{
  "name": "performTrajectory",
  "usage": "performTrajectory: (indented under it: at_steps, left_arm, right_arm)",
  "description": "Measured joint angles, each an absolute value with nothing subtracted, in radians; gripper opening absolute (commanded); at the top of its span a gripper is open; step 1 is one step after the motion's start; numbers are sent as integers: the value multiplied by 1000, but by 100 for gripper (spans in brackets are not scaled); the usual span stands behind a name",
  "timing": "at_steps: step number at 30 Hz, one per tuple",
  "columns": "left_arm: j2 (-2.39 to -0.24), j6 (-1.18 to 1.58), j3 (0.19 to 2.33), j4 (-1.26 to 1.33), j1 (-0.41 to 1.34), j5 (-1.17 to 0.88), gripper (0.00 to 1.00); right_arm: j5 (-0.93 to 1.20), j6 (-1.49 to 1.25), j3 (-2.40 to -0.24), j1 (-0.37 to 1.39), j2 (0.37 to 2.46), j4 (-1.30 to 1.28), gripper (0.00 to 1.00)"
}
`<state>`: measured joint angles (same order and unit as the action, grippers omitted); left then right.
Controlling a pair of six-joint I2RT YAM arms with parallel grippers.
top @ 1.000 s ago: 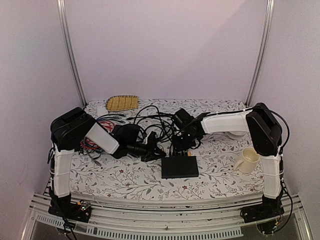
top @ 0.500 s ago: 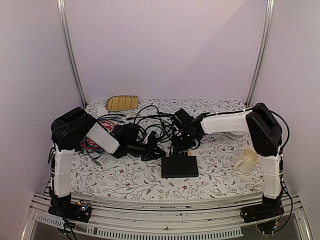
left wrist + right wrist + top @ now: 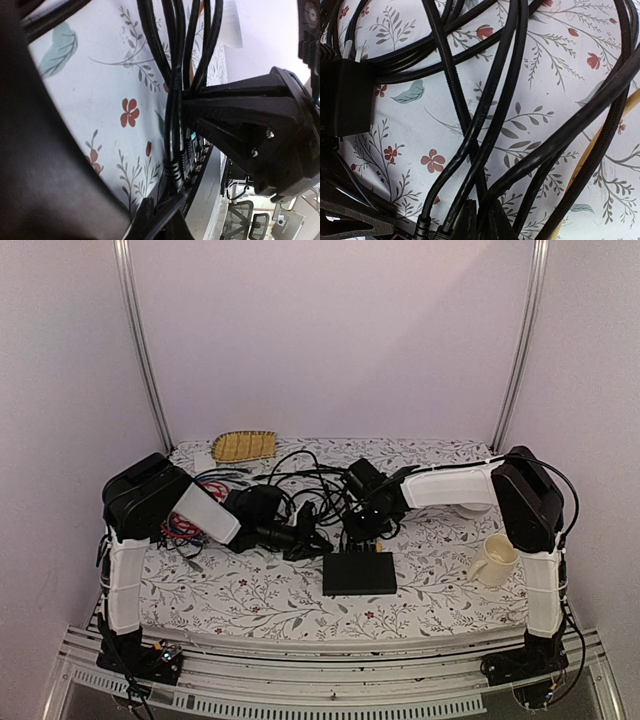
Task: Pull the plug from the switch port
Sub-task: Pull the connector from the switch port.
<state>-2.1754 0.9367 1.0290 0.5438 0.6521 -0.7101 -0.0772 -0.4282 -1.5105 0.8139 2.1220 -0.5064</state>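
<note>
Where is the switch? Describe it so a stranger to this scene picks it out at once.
On the flower-patterned table, look at the middle of the near half. The switch lies just in front of the tangle of black cables, well left of the cream mug. It is the only flat, straight-edged black box there, while the cables beside it loop and curl.
</note>
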Motion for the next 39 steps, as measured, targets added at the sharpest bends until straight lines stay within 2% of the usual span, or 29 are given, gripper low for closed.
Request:
performTrajectory:
  at_steps: [14, 26, 39]
  left_arm:
    - [-2177, 883, 1080, 445, 652, -720, 0]
    - [-2217, 984, 1027, 678, 629, -789, 0]
    - [-2140, 862, 1126, 295, 661, -588, 0]
  right_arm:
    - [-96, -425, -1510, 818, 2122, -507, 2]
    - [-103, -422, -1514, 819, 2122, -507, 2]
    - [-108, -422, -1514, 823, 2122, -498, 2]
